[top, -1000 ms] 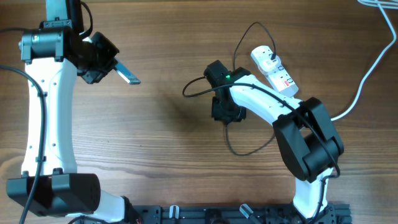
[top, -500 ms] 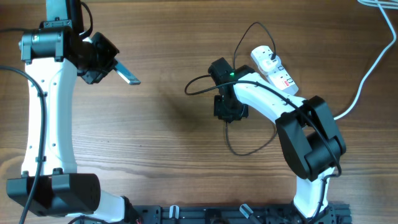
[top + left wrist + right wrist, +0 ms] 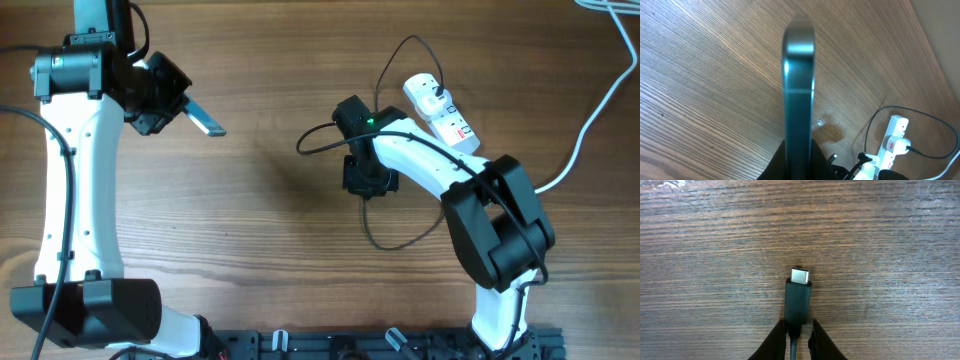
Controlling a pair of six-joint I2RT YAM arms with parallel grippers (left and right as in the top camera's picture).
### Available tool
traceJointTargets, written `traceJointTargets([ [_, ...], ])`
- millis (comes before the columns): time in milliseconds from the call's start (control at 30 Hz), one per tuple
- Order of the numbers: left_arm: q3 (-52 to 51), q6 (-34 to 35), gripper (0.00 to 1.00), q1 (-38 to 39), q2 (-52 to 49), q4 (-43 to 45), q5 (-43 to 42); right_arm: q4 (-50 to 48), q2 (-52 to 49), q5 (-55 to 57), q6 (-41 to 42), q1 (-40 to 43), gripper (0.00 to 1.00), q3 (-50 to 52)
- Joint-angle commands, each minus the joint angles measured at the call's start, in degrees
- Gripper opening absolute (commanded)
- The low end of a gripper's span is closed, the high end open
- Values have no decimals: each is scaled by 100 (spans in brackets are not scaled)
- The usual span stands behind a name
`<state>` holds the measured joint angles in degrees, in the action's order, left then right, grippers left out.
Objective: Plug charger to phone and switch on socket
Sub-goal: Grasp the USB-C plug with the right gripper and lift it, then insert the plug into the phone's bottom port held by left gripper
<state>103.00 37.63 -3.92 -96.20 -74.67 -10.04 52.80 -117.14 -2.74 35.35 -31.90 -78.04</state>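
In the left wrist view the phone [image 3: 799,75] shows edge-on as a teal slab, and my left gripper [image 3: 799,167] is shut on its lower end. Overhead it is held above the table at the upper left [image 3: 205,118]. My right gripper [image 3: 799,335] is closing on the charger just behind its small connector tip [image 3: 800,292], low over the wood. Overhead, the right gripper [image 3: 364,178] is left of the socket [image 3: 446,110], a white power strip. The charger's black cable [image 3: 400,240] loops round the gripper and runs up to the strip.
A thick white cord [image 3: 592,105] runs from the socket towards the upper right corner. The socket also shows at the lower right of the left wrist view [image 3: 894,145]. The right arm's white links lie across the table below the socket.
My right gripper has shifted slightly right, and the cable loop at its left followed. The left arm and phone have not moved.
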Motion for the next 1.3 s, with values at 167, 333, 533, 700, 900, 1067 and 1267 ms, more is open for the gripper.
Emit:
traceJointTargets([
  [167, 17, 13, 4, -4, 4, 4, 72, -24, -267, 9, 79, -48, 17, 155],
  [333, 17, 13, 4, -4, 4, 7, 72, -31, -267, 9, 61, -48, 13, 155],
  [533, 17, 13, 4, -4, 4, 7, 72, -83, -267, 7, -74, -48, 6, 149],
  [700, 17, -2, 4, -4, 2, 98, -9, 87, -131, 7, -131, -7, 4, -284],
  [900, 17, -1985, 4, -4, 4, 1320, -3978, 686, 1904, -2031, -1679, -35, 4, -752],
  [1067, 17, -2092, 4, 15, 4, 1991, -5552, 765, 3211, -2330, -1714, -481, 4, -752],
  [1267, 17, -2223, 4, 723, 4, 2236, -5676, 326, 3556, -1829, -1099, -994, 4, -752],
])
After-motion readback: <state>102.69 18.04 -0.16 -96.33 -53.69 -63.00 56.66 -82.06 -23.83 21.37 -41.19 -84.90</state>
